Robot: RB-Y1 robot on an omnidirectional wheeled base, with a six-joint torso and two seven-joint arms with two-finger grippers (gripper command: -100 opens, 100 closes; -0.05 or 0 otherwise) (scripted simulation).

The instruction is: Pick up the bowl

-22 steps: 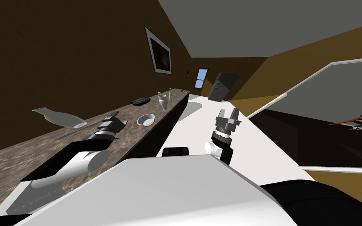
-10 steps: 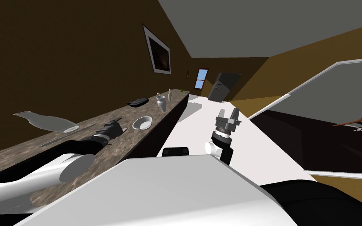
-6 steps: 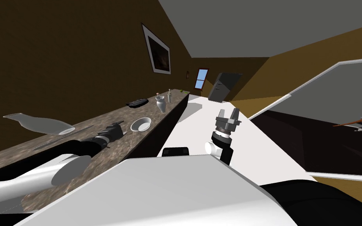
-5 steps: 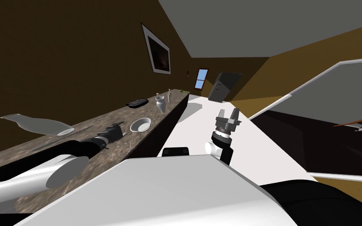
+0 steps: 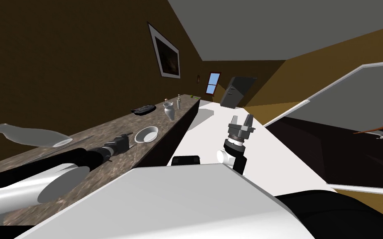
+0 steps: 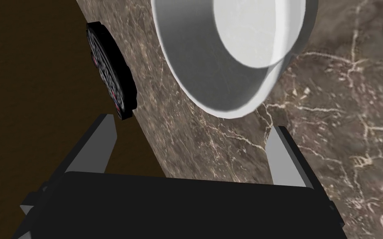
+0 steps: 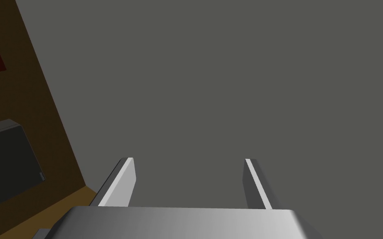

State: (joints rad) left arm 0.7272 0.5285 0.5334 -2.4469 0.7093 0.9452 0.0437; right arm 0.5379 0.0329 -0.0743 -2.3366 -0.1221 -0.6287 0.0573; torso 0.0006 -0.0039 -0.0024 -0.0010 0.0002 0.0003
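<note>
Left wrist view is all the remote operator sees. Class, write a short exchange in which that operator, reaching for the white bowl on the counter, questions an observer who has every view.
Operator: The white round bowl lies just beyond my open left tool, not touched. What stands past it on the brown marbled counter?
Observer: A white narrow-necked vase, upright, farther along near the counter's front edge.
Operator: And where is the other arm?
Observer: The right tool hangs open over the white floor, off the counter on your right side, holding nothing.
</note>
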